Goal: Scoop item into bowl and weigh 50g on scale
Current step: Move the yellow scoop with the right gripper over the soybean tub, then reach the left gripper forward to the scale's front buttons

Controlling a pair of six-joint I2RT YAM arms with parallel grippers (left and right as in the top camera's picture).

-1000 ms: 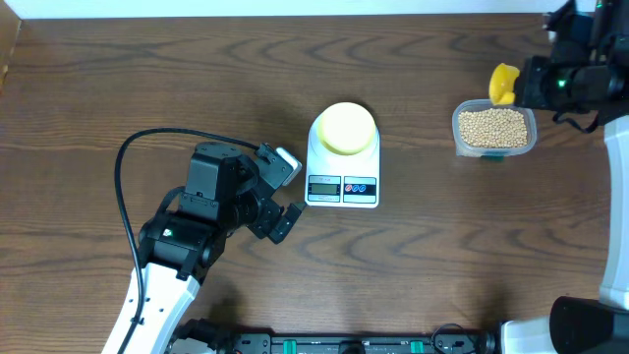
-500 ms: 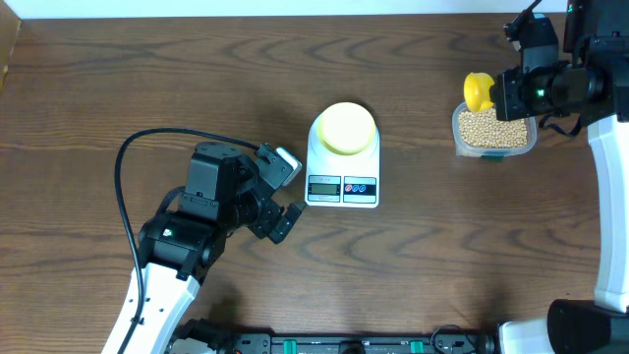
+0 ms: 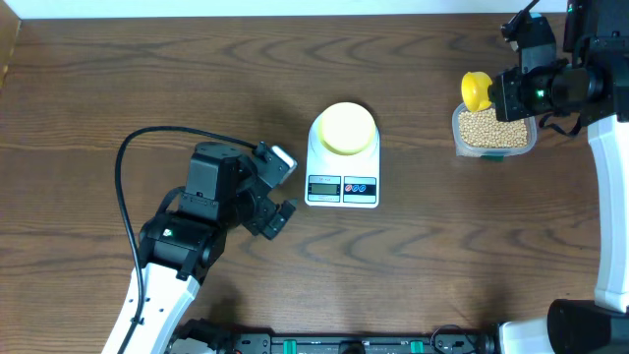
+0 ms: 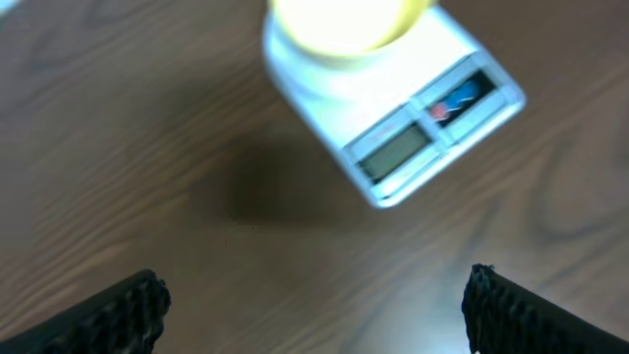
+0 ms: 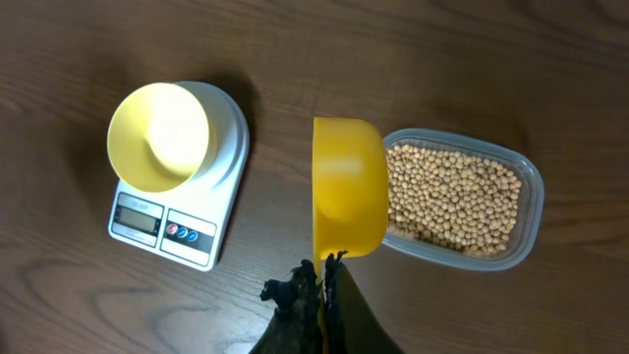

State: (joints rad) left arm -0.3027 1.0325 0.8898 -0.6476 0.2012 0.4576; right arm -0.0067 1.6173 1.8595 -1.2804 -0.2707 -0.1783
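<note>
Right gripper [image 5: 322,273]: clenched on the handle of a yellow scoop [image 5: 346,202], which is held at the left end of a clear tub [image 5: 528,214]. The beans [image 5: 452,197] lie in that tub. The pale-yellow bowl [image 5: 159,138] sits on the white scale [image 5: 187,241] at the middle of the table [image 3: 442,256]. The scale's display and button markings are too blurred to read. Left gripper [image 3: 284,189]: released, jaws wide, near the scale's left side and grasping nothing.

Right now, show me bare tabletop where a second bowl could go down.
Bare tabletop: between the scale and the clear bean tub, in front of that tub, and the far strip behind the bowl. Tight: between the open left pincer and the scale, and at the tub's edge, where the right pincer holds the yellow scoop.
</note>
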